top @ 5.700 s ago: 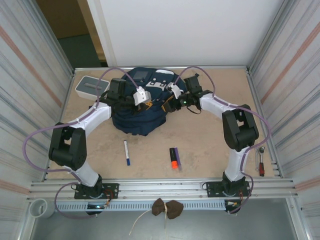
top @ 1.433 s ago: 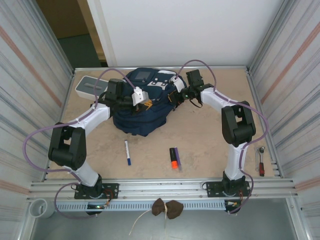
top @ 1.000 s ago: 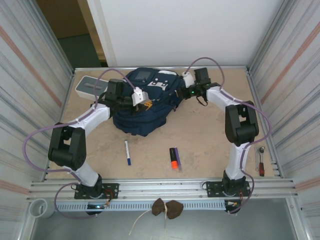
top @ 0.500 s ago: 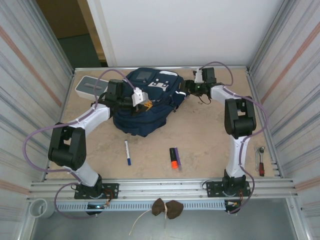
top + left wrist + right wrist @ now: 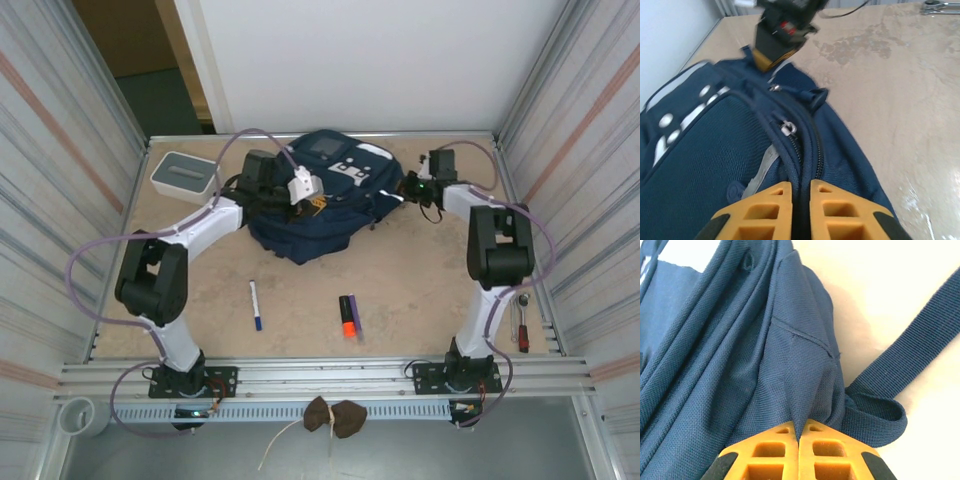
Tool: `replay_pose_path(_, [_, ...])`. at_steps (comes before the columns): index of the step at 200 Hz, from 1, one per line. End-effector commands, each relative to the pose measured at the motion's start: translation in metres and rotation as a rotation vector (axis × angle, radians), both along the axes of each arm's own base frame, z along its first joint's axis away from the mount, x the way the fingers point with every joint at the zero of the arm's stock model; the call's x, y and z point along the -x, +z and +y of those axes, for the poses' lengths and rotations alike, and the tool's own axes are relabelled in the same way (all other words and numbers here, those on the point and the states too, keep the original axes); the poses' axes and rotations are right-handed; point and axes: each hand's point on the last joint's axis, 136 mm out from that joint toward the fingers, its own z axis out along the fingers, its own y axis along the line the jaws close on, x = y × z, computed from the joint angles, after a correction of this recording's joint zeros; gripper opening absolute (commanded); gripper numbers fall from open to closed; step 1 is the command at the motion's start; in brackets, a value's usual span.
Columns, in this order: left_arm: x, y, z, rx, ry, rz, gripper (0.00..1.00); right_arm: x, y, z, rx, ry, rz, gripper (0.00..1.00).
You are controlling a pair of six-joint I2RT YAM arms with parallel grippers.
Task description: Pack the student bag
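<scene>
Left gripper point(image 5: 801, 189) pinches a fabric ridge by the zip atop the student bag point(image 5: 305, 232), arm reaching fwd, elbow bent. Right gripper point(image 5: 799, 432) clamps bag's right edge, arm stretched far. Bag sits rear-centre on tabletop point(image 5: 420, 280).

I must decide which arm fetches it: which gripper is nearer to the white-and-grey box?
Left. The left gripper pinches the middle of the backpack, to the right of the box. The right gripper pinches the backpack's right edge, farther from the box.
</scene>
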Motion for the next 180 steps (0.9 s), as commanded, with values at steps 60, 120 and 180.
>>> replay_pose_path(60, [-0.036,0.019,0.107,0.037,0.807,0.078,0.6,0.13,0.001,0.052,0.125,0.046,-0.058,0.25])
replay_pose_path(120, [0.01,0.011,0.094,0.121,1.014,0.185,0.8,0.129,0.076,0.096,0.202,0.24,-0.3,0.52])
replay_pose_path(180, [-0.03,-0.023,0.052,-0.113,1.029,0.076,0.96,0.076,0.054,0.132,0.167,0.297,-0.293,0.56])
